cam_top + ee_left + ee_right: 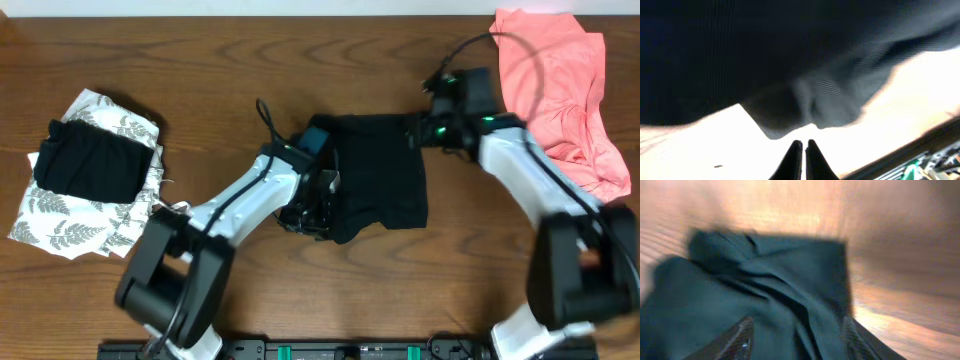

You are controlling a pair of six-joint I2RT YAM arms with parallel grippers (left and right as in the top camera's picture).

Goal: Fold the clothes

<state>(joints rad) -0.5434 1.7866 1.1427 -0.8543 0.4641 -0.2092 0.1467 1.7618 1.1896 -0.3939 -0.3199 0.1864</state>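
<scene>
From overhead the light is even and soft, with faint shadows, though my right arm (pixel 585 250) smears near its base. My left wrist view burns the table (pixel 700 150) to white beneath an underexposed black shirt (pixel 740 50). My right wrist view is blurred throughout.

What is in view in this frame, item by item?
black shirt: one, black, partly folded, centre of the table
salmon-pink garment: one, salmon-pink, loose heap at the far right corner
leaf-print garment: one, white with grey leaves, left side
black folded garment: one, black, lying on the leaf-print garment
table: one, brown wood, under everything
left gripper: one, dark fingers shut, at the black shirt's left edge
right gripper: one, dark fingers open, over the black shirt's far right corner
</scene>
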